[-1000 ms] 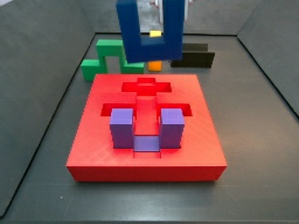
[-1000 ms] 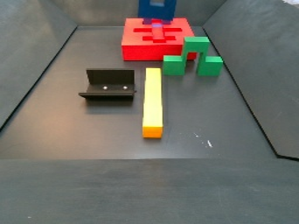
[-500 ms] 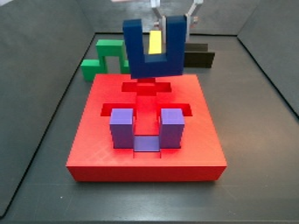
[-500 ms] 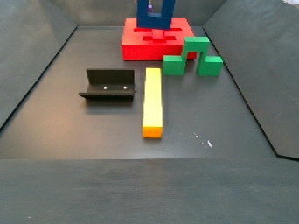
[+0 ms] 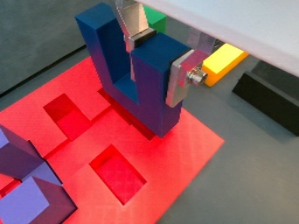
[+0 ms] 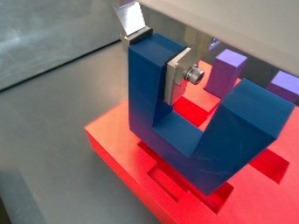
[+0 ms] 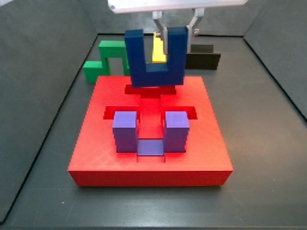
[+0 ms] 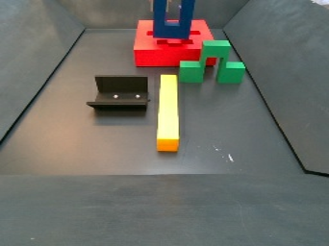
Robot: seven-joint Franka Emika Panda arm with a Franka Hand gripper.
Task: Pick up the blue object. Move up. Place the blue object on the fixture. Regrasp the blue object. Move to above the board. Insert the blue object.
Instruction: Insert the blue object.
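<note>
So there's one blue object (image 7: pixel 157 61), prongs up, with the tool (image 5: pixel 158 61) clamped on one prong, sitting low over the far end of the one red board (image 7: pixel 150 135). One purple U block (image 7: pixel 150 132) sits in the board's near recess. Also one green piece (image 8: pixel 211 62), one yellow bar (image 8: pixel 167 111), one fixture (image 8: pixel 118 93). No readable writing.

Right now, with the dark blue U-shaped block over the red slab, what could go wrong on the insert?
1. The gripper pinches only one prong of the dark blue U-shaped block; contact could twist it.
2. Its base hangs at the cross-shaped recess in the red slab; a slight offset could catch the rim.
3. The purple U-shaped block sits seated nearby; probably clear, but drift toward it risks a bump.
</note>
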